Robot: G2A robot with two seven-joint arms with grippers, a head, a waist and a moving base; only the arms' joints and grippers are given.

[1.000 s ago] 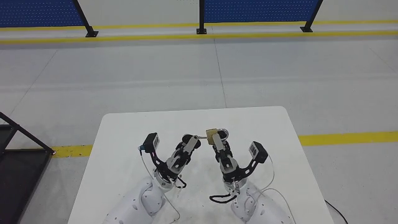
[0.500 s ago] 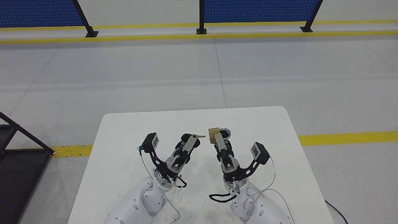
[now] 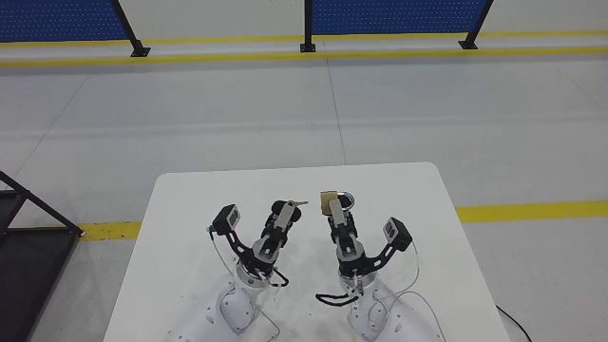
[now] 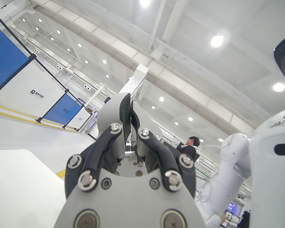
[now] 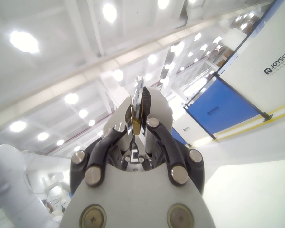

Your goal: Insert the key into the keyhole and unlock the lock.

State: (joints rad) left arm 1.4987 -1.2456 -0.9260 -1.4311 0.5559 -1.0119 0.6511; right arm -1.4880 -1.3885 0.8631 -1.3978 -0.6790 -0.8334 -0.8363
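In the top view my left gripper (image 3: pixel 287 209) is held up above the white table (image 3: pixel 190 247), shut on a small silver key (image 3: pixel 298 202) whose blade points sideways toward the other arm. A short gap away, my right gripper (image 3: pixel 335 213) is shut on a brass padlock (image 3: pixel 328 198) with its steel shackle on the far side. Key tip and lock body are close but apart. The right wrist view shows the padlock (image 5: pixel 135 119) edge-on between the pads of the right gripper (image 5: pixel 139 97). In the left wrist view the left gripper (image 4: pixel 130 106) points up with its pads pressed together.
Both arms rise from the table's near edge. Bare tabletop (image 3: pixel 408 199) lies around them. A black cart frame (image 3: pixel 28 218) stands off the table's left side. Blue and white barrier panels (image 3: pixel 304 0) line the floor far behind.
The key and padlock, nearly touching a second ago, have drawn apart. The left gripper shifted slightly left and away, and the right gripper lifted the lock a little toward the far side.
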